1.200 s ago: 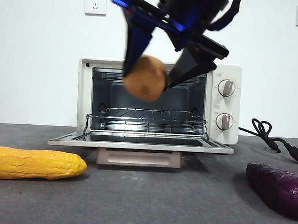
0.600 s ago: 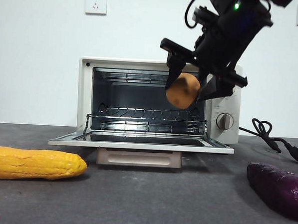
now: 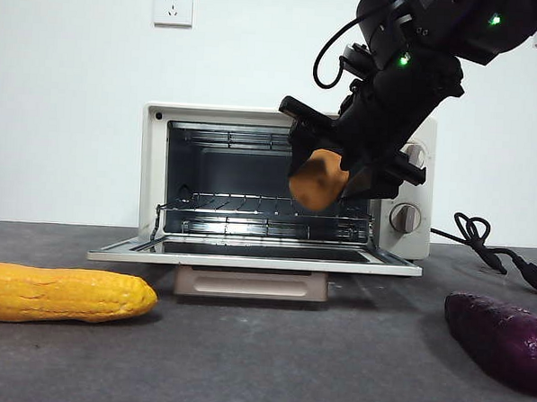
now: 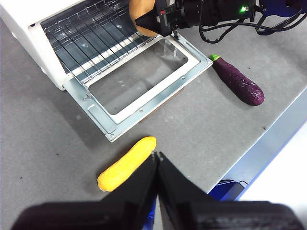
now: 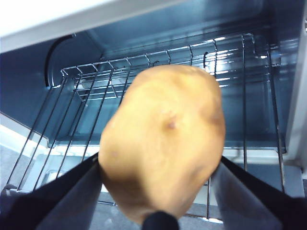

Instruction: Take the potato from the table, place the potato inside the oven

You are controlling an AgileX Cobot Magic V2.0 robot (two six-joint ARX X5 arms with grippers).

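Note:
The tan potato [image 3: 316, 180] [image 5: 163, 139] [image 4: 140, 14] hangs in my right gripper [image 3: 328, 175], whose jaws are shut on its two sides. It is held in the air at the right part of the oven's [image 3: 153, 168] open mouth, above the wire rack [image 3: 250, 205] [image 5: 86, 96] and the lowered glass door [image 3: 248, 251] [image 4: 139, 81]. My left gripper [image 4: 157, 155] is shut and empty, high above the table [image 3: 287, 355], looking down on the oven front.
A yellow corn cob [image 3: 61, 294] [image 4: 126, 163] lies on the table at the front left. A dark purple eggplant lies at the front right. A black power cable [image 3: 491, 253] runs right of the oven. The table's edge [image 4: 259, 148] shows in the left wrist view.
My right gripper has carried the potato from in front of the oven's upper middle away toward the oven, rightward then lower, to the right part of the opening.

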